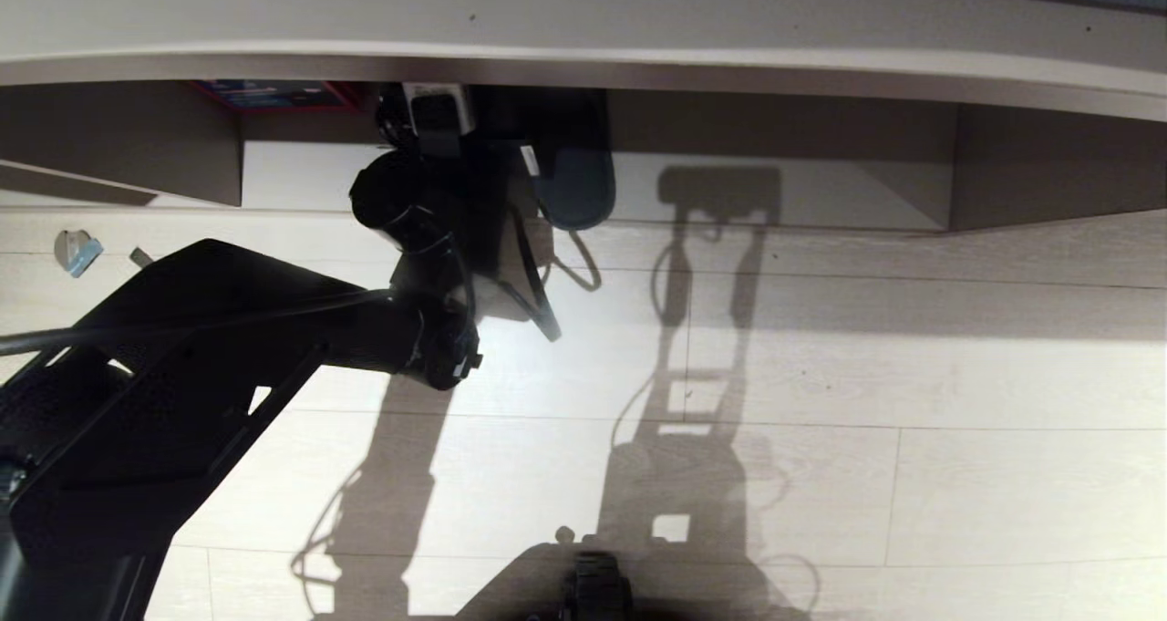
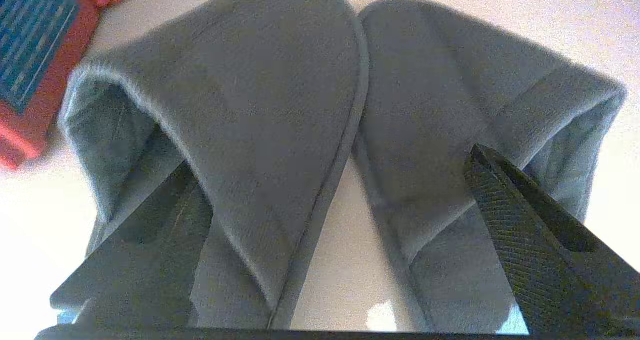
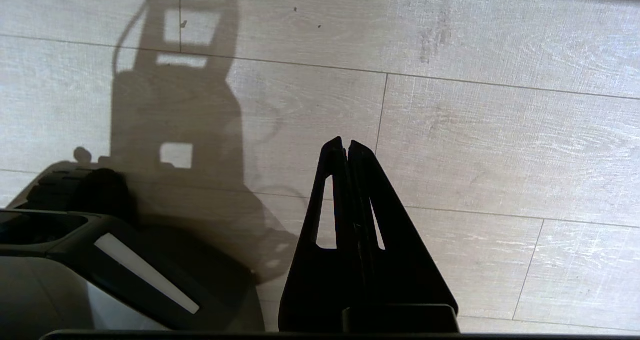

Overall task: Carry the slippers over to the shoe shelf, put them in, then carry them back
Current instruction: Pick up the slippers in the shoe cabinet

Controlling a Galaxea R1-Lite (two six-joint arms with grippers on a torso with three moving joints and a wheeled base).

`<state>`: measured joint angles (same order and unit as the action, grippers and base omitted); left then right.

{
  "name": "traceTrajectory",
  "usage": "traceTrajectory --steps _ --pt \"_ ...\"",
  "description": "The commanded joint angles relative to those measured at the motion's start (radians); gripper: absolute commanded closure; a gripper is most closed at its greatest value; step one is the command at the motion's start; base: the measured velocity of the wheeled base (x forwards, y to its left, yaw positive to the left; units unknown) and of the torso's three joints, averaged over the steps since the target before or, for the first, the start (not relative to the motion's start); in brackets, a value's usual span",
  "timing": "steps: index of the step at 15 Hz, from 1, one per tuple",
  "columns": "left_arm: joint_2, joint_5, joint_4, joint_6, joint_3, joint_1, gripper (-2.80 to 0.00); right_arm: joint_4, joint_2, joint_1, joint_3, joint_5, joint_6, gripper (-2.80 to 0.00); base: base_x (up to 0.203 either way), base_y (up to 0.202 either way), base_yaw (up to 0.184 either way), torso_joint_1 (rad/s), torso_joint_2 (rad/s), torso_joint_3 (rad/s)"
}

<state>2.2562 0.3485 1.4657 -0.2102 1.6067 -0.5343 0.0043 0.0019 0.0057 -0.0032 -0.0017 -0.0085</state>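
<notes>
The left gripper [image 2: 330, 230] reaches into the shelf [image 1: 784, 197], fingers [image 2: 520, 230] spread wide, the left tip at the open back of 1 of the 2 slippers [image 2: 280, 120], the right tip over the top of the other. The pair lies side by side on the pale shelf base, toes touching ahead of the gripper. A red box [image 2: 35, 55] sits beside them. The right gripper [image 3: 346, 153], pressed together, hangs over the pale plank floor [image 3: 500, 145].
</notes>
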Motion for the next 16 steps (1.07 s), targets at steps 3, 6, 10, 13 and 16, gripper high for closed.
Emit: traceTrajectory --steps 3,6,10,13,16 --pt "-0.022 0.020 0.014 -0.004 -0.069 0.000 -2.80 0.000 0.000 0.000 0.000 0.000 -0.001 0.00 0.000 0.000 0.000 0.000 0.00 0.000" --pt "-0.065 0.017 0.022 0.000 -0.145 0.000 -2.80 0.000 0.000 0.000 0.000 0.000 -0.001 0.00 0.000 0.000 0.000 0.000 0.00 0.000" --pt "-0.097 0.017 0.038 0.002 -0.180 0.003 -2.80 0.000 0.000 0.000 0.000 0.000 -0.001 0.00 0.000 0.000 0.000 0.000 0.00 0.000" --pt "-0.153 0.017 0.041 0.002 -0.266 0.005 -2.80 0.000 0.000 0.000 0.000 0.000 -0.001 0.00 0.000 0.000 0.000 0.000 0.00 0.000" --pt "-0.236 0.014 0.059 0.023 -0.427 0.006 -2.80 0.001 0.000 0.000 0.000 0.000 -0.001 0.00 0.000 0.000 0.000 0.000 0.00 0.000"
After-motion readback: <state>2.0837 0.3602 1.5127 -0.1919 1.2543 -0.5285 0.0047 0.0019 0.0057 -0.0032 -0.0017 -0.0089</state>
